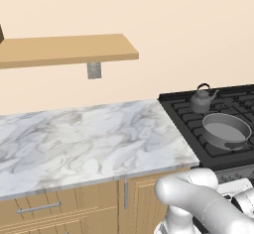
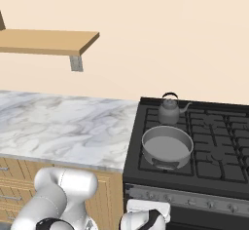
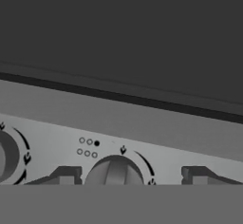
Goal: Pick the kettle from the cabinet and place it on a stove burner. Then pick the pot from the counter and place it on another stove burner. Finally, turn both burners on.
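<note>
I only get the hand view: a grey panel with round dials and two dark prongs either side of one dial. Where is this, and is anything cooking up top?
Observer: It is the front of a stove. On the cooktop a pot sits on the front left burner.
Operator: Just the pot?
Observer: No, a small kettle stands on the burner behind it, spout pointing right.
Operator: And those prongs?
Observer: They belong to the gripper, jaws apart either side of a knob, not yet pinching it. The arm dips below the counter edge to reach there.
Operator: Anything left on the shelf?
Observer: The wooden shelf looks bare.
</note>
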Robot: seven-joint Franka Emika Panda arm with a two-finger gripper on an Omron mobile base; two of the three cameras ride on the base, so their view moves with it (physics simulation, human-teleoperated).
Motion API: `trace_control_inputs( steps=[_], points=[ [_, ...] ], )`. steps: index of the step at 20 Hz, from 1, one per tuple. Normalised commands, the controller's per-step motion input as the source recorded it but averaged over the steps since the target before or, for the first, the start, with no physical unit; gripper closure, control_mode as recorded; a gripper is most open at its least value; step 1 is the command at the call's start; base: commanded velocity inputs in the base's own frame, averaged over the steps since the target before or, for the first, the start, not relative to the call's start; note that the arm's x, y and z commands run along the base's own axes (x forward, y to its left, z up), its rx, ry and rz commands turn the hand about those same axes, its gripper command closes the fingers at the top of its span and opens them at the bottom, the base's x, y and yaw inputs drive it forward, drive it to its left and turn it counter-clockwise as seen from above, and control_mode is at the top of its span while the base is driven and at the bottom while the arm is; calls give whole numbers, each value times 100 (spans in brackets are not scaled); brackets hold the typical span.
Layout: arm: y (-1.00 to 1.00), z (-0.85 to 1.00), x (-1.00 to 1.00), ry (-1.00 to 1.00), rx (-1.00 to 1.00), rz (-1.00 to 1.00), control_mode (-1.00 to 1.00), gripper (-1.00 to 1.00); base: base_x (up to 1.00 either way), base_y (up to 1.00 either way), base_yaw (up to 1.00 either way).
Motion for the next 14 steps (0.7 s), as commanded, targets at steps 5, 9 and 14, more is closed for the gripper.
trace_control_inputs(
  steps=[5, 9, 14],
  points=[
    [1, 3, 4, -3, 0, 0, -100, 100, 0, 0, 0],
    [0, 22, 0, -4, -2, 0, -100, 100, 0, 0, 0],
    [-1, 32, 0, 0, 0, 0, -100, 100, 0, 0, 0]
  ],
)
